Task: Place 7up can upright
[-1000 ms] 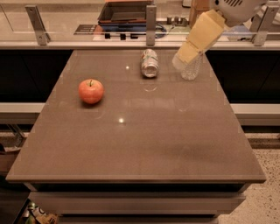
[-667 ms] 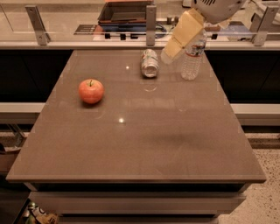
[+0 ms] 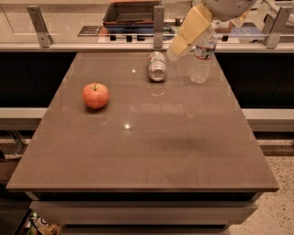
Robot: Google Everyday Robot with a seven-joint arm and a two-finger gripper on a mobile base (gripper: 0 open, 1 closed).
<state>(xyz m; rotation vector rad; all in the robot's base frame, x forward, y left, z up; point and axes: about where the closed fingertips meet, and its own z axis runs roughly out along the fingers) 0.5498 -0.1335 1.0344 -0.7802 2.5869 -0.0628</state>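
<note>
The 7up can (image 3: 157, 66) lies on its side at the far middle of the brown table (image 3: 142, 147), its shiny end facing me. My gripper (image 3: 186, 36) hangs in the air above the far edge, up and to the right of the can and apart from it. It partly covers the clear water bottle (image 3: 202, 57) behind it.
A red apple (image 3: 95, 95) sits on the left part of the table. The clear plastic water bottle stands upright to the right of the can. A counter with metal posts (image 3: 158, 25) and a dark tray (image 3: 131, 13) runs behind the table.
My gripper has moved left, from over the water bottle toward the space above and to the right of the can. The can, the apple and the bottle have not moved.
</note>
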